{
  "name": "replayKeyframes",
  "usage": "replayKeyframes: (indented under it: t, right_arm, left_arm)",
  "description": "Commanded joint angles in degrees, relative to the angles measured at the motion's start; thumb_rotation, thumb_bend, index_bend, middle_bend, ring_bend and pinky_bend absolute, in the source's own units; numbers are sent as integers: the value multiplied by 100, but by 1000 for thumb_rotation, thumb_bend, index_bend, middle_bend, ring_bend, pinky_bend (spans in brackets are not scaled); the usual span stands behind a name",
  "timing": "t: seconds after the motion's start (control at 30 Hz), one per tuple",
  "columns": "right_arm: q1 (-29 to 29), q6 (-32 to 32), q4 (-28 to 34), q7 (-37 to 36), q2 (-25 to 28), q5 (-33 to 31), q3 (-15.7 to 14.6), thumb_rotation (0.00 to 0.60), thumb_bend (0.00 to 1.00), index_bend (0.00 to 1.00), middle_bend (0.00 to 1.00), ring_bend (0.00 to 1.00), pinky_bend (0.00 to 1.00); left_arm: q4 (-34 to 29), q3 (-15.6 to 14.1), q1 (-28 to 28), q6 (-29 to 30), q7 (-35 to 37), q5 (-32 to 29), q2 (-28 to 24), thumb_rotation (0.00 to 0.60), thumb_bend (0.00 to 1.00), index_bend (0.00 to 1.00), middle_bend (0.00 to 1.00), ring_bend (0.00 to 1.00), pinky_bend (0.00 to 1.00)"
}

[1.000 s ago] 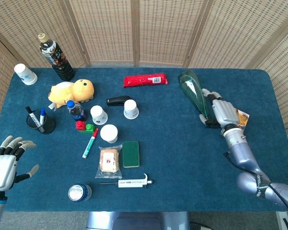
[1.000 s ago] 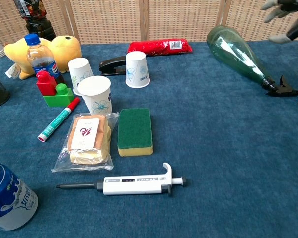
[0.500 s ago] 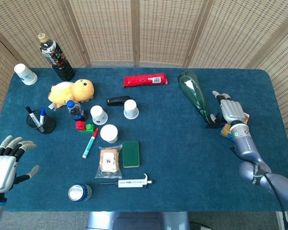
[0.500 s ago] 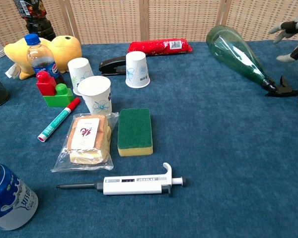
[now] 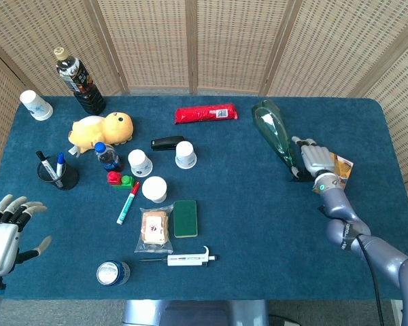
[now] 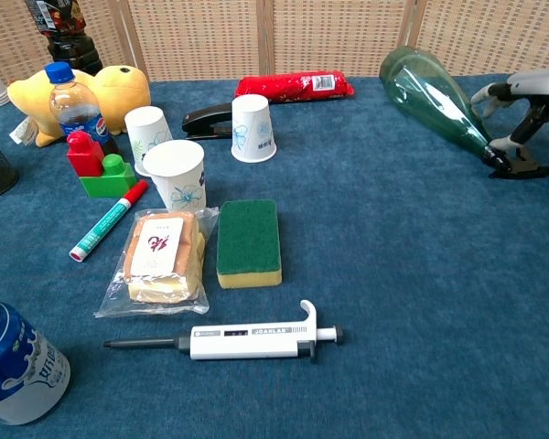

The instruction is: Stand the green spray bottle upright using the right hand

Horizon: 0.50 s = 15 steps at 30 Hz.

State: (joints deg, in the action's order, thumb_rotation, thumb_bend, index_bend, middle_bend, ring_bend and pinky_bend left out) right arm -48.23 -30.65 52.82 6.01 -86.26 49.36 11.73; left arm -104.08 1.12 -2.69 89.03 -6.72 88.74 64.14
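Head view shows the green spray bottle (image 5: 275,134) lying on its side at the right of the desk (image 5: 258,217), fat base toward the far edge, black nozzle pointing back toward me. My right hand (image 5: 314,160) sits just beside the narrow neck end, on the bottle's right. From the chest view the fingers (image 6: 494,91) are apart and curved around toward the neck, with one tip down near the black trigger head (image 6: 511,165); I cannot tell whether any of them actually touch the glass, and nothing is lifted, so I judge the grasp not yet made. Coming in at the neck makes sense: it is the slim part my fingers can wrap, and the heavy base can then pivot down onto the desk. A small yellow box (image 5: 338,168) lies right by my wrist and could get nudged. My left hand (image 5: 3,234) hangs at the near left corner, fingers spread, holding nothing, well apart from the job.
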Motion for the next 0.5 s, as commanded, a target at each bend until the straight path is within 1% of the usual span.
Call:
replayKeyframes:
  t: [0.03, 0.13, 0.27, 0.33, 0.37, 0.4, 0.5]
  right_arm:
    - [40, 4, 317, -91, 61, 172, -36, 600, 423, 0, 177, 77, 286]
    - [113, -68, 861, -157, 271, 317, -49, 600, 421, 0, 177, 77, 286]
    - [222, -254, 1892, -207, 680, 430, -34, 600, 414, 0, 177, 78, 286]
    - [237, -326, 2292, -162, 825, 439, -48, 600, 410, 0, 177, 77, 286]
    - [228, -375, 2525, -100, 905, 411, -59, 600, 409, 0, 177, 77, 286]
    - [223, -400, 2618, -65, 940, 382, -67, 600, 409, 0, 177, 76, 286]
    - [170, -575, 3179, 138, 1115, 128, -79, 600, 405, 0, 177, 76, 286]
  left_arm:
    - [1, -3, 7, 1, 17, -4, -6, 600, 281, 306, 309, 183, 49]
    - [7, -1, 7, -3, 54, 3, -16, 600, 280, 306, 309, 184, 49]
    - [47, 6, -6, 0, 100, 50, 7, 600, 280, 306, 310, 184, 49]
    - [68, 7, -13, -4, 124, 68, 30, 600, 280, 306, 309, 183, 49]
    - [83, 5, -18, -11, 143, 80, 43, 600, 280, 306, 309, 183, 49]
    - [91, 4, -20, -12, 150, 85, 48, 600, 280, 306, 309, 184, 49]
    - [131, -6, -17, -7, 199, 113, 60, 600, 280, 305, 309, 183, 48]
